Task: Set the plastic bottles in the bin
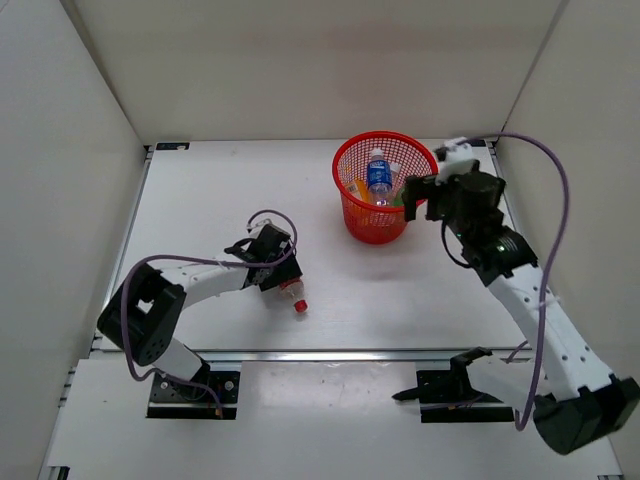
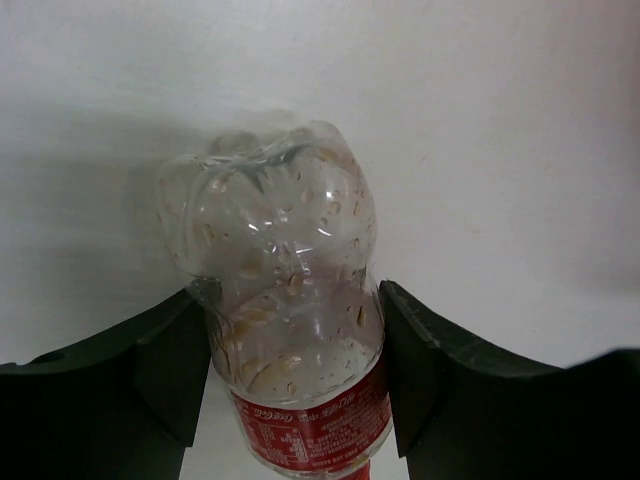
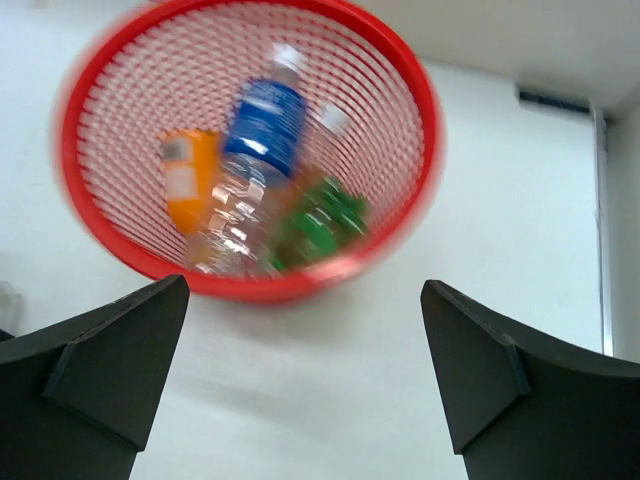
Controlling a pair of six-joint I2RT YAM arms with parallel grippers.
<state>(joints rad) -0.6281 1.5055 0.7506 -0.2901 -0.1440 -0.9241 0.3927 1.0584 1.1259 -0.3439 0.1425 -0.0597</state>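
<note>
1. The bin (image 1: 375, 228) stands upright at about 1 o'clock on the table (image 1: 220, 190).
2. The right wrist view looks down into the bin. It shows a blue-label bottle (image 3: 265, 125), an orange bottle (image 3: 188, 180), a green bottle (image 3: 325, 215) and what looks like a clear bottle (image 3: 230, 235) under the blue one. That view is blurred, so I cannot tell whether a second orange one lies among them.
3. Only one bottle shows outside the bin. The red-label bottle (image 1: 293, 293) sits low over the table at about 7 o'clock from the bin, well apart from it. Its red cap points toward 5 o'clock.
4. The left fingers (image 2: 130, 380) are clenched on the red-label bottle (image 2: 285, 290), one pad on each side of the body just above the label. The clear upper body looks dented, and the base points toward the wrist camera. I cannot tell whether the bottle is clear of the table yet.
5. The right fingers (image 3: 110, 370) are released and spread wide with nothing between them. In the top view they hover just beside the bin's rim at its 3 o'clock.
6. Judgement: the task is nearly done, with most bottles in the bin and one left in hand.
7. What seems left is to lift the red-label bottle, carry it toward 1 o'clock and let go over the bin's mouth. The right arm crowds the 3 o'clock side, so a 9 o'clock approach looks safer.
</note>
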